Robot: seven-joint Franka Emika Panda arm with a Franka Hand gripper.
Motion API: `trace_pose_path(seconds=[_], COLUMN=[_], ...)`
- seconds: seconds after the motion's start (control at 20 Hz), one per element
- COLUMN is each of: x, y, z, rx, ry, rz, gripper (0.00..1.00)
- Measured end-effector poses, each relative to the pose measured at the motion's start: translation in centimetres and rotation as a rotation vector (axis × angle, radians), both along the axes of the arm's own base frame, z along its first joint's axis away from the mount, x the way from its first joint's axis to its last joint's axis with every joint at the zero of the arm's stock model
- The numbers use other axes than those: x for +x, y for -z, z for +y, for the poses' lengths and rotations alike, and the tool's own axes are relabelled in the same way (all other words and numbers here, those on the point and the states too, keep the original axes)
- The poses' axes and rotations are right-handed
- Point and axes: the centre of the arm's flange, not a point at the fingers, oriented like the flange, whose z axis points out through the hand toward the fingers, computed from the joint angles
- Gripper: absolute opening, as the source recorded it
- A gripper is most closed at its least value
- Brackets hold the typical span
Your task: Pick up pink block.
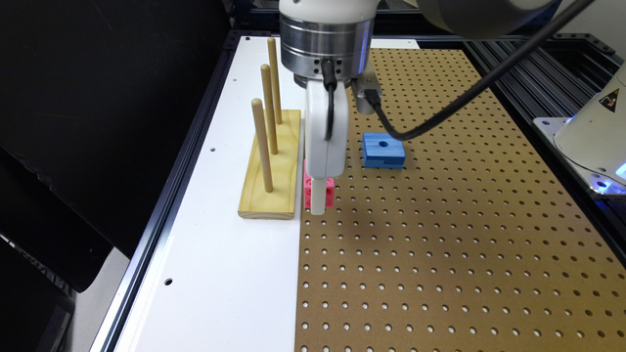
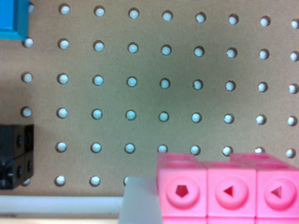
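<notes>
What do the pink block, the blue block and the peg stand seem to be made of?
Pink block: likely moulded plastic, smooth with a slight sheen; linked cubes with round dimples. Blue block: possibly painted wood, matte with faint streaks and a hole on top; uncertain. Peg stand: light wood, the base shows grain and looks glossy, as if varnished; the three upright dowels look plainer.
</notes>
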Motion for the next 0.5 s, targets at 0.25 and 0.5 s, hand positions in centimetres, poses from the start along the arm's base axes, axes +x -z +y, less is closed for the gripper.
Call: trace_pose_path(seconds=[0.25,0.5], x=[-0.2,-1.1], y=[-3.2,-8.1], z=[0.1,0.3], rx=[-0.012,-0.033], ry=[0.000,0.002], rz=[-0.008,-0.018], gripper=[0.00,0.00])
